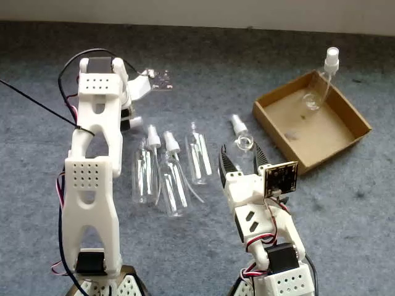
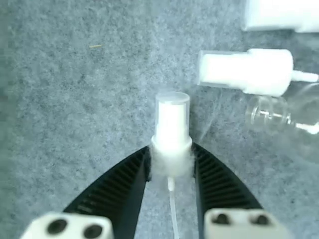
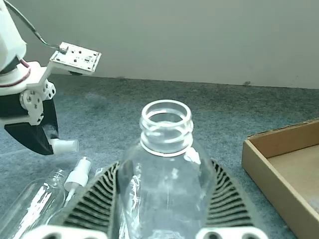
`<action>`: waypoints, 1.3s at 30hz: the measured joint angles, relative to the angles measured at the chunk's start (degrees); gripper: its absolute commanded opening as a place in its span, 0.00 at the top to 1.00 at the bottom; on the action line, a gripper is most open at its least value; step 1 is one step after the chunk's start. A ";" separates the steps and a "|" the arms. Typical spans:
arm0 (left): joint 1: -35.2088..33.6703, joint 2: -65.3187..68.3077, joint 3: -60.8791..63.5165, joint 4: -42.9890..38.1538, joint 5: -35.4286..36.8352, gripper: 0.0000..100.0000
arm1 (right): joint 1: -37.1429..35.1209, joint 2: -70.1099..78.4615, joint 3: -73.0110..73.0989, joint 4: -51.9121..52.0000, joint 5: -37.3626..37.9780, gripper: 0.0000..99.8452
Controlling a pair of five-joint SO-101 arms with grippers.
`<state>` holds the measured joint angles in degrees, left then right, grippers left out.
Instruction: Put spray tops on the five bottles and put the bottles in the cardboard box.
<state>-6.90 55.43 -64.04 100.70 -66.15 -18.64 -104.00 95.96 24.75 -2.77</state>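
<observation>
Pinching a white spray top (image 2: 172, 129) between its two black jaws, the left gripper (image 2: 170, 160) holds it low over the grey carpet (image 2: 75, 99). The top's thin tube runs back between the jaws. The right gripper (image 3: 166, 168) has its jaws squeezed on both sides of a clear open bottle (image 3: 166, 149), which stands up straight with no top on its neck. The two grippers are well apart.

A loose spray top (image 1: 237, 123) lies on the carpet just past the open bottle. Between the two arms, three bottles (image 1: 173, 182) lie side by side on the carpet. The two nearer the left arm have white tops lying loose beside them. The third seems to have a bare neck, but that is hard to tell.

Off to the right arm's side sits the cardboard box (image 1: 271, 123). One finished bottle (image 1: 313, 98) stands inside it, near the far corner, and its white sprayer sticks up above the box wall.
</observation>
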 measured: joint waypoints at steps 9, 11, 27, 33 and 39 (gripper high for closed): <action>0.00 -12.04 1.58 0.35 13.10 0.93 | 0.00 0.00 0.00 0.00 0.00 0.93; 0.00 -15.91 2.81 0.35 17.85 0.93 | 0.00 0.00 0.00 0.00 0.00 0.93; 20.57 -60.66 30.86 0.88 39.65 0.93 | -0.09 0.00 0.00 0.53 0.00 0.93; 25.05 -70.33 32.62 -0.70 45.36 0.93 | -0.44 0.00 0.00 0.53 0.00 0.93; 24.88 -72.97 32.70 -4.31 46.07 0.93 | -6.59 0.00 0.00 0.53 0.00 0.93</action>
<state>17.98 -17.54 -31.34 96.40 -20.09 -25.23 -104.00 95.96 25.27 -2.77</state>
